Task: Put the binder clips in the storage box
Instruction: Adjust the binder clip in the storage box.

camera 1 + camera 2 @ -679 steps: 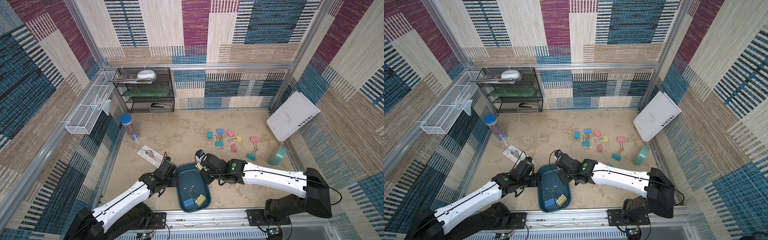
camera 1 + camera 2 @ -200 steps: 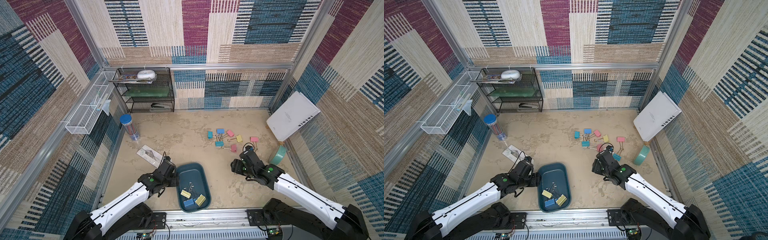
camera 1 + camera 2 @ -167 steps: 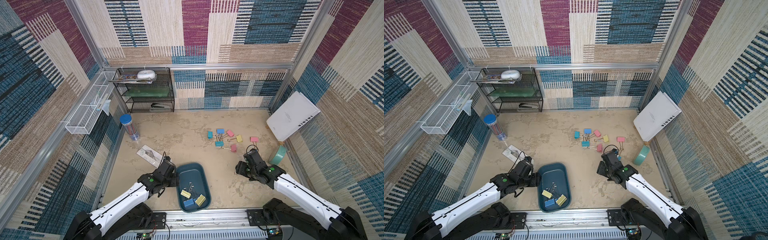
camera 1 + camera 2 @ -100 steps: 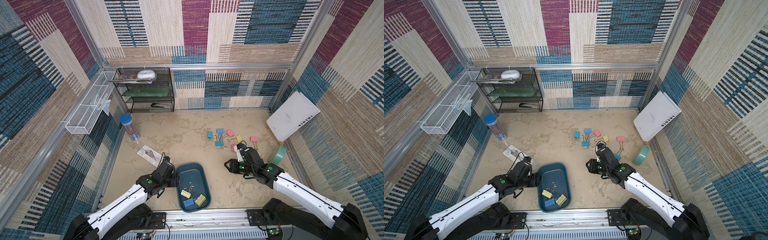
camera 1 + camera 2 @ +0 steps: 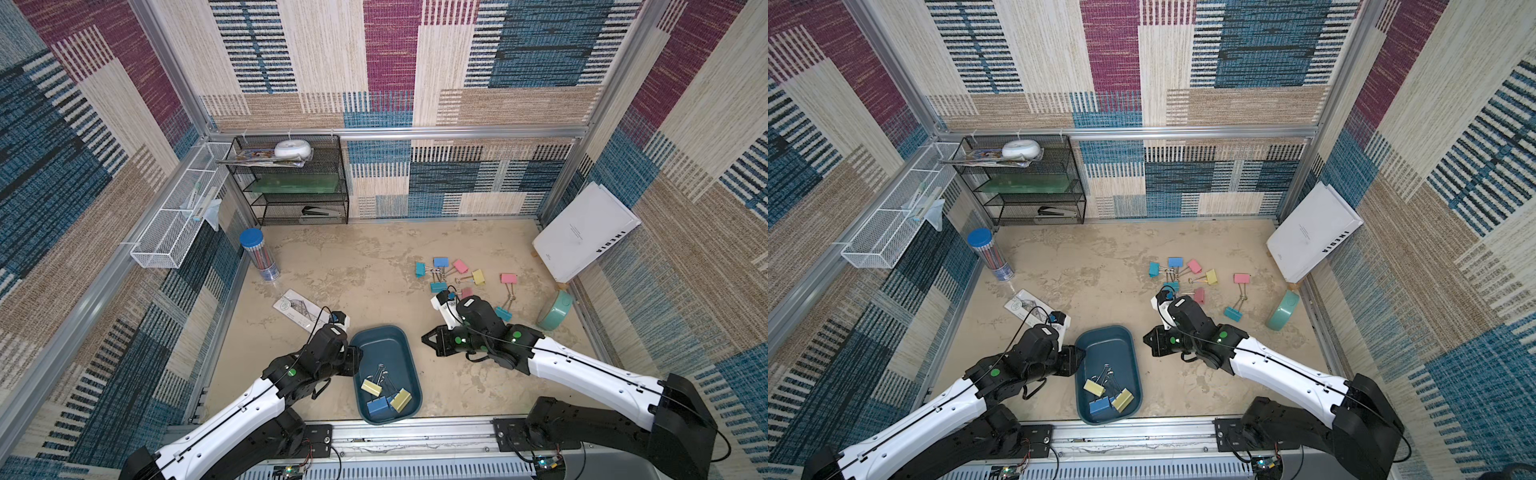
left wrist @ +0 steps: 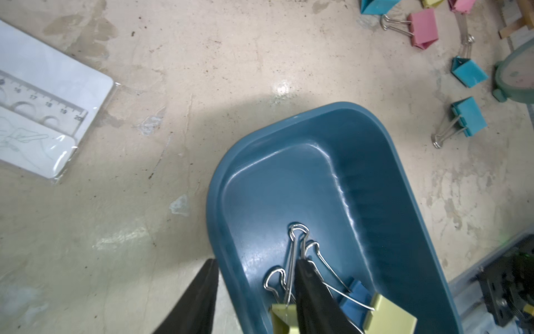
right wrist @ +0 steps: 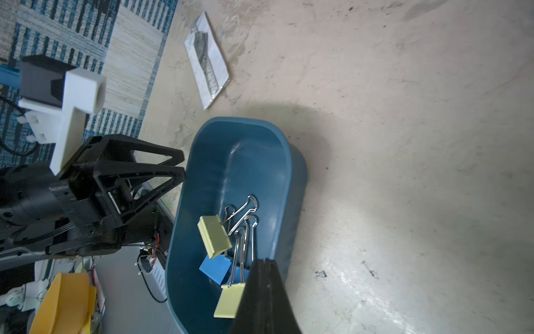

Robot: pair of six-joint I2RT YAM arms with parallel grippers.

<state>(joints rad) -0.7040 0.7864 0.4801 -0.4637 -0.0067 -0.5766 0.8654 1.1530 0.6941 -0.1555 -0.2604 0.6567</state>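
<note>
The dark teal storage box (image 5: 384, 347) (image 5: 1106, 345) stands at the front middle of the table. It holds two yellow binder clips (image 5: 371, 386) (image 7: 214, 235) and a blue one (image 5: 377, 405). Several more binder clips (image 5: 440, 262) (image 5: 1241, 278) lie scattered at the right. My left gripper (image 5: 358, 356) (image 6: 255, 263) is open, its fingers either side of the box's left wall (image 6: 219, 231). My right gripper (image 5: 424, 337) (image 7: 264, 263) is shut just right of the box rim, with nothing visible between its fingers.
A mint-green ring (image 5: 555, 309) and a white book (image 5: 582, 237) lean at the right wall. A pencil tube (image 5: 257, 253) and a ruler packet (image 5: 297, 309) lie at the left. A black mesh shelf (image 5: 299, 183) and a white wire basket (image 5: 178, 224) stand at the back left.
My right gripper has swung left from the scattered clips to the box's right side and closed. The left gripper's jaws have narrowed at the box wall.
</note>
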